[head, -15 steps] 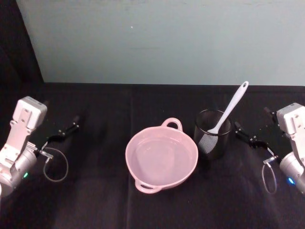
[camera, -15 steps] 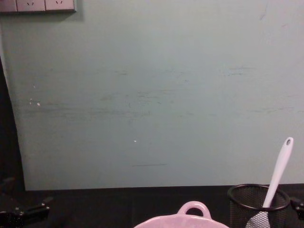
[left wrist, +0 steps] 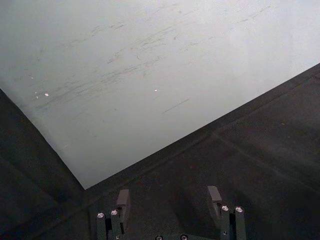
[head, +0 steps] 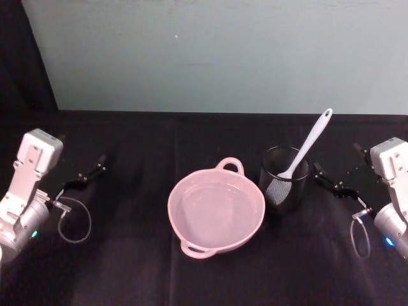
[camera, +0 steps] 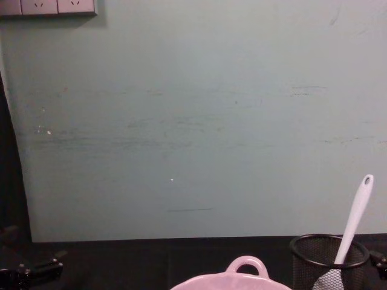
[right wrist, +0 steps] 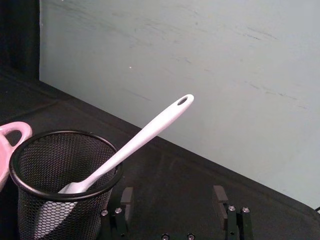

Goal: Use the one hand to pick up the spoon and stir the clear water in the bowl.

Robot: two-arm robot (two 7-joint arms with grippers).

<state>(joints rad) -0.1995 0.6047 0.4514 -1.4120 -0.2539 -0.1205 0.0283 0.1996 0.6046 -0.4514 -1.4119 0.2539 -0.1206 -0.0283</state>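
Your right claw [head: 338, 171] is out over the right side of the black desk [head: 127, 268], spread apart and holding nothing. The right wrist view makes that plain, with bare desk between its fingers [right wrist: 218, 196]. The spoon [head: 309, 143] is untouched, just beside this claw. It stands blade-down in the mesh cup [head: 285, 182], with the handle leaning over the rim toward the claw's side. The wrist view adds the hole at the handle's end. Beyond the cup from the claw is the pink bowl [head: 172, 207]. The head view looks down into it, while the chest view catches its loop handle [camera: 245, 266] from the side. Your left claw [left wrist: 168, 197] is well apart on the bowl's far side, also spread and empty.
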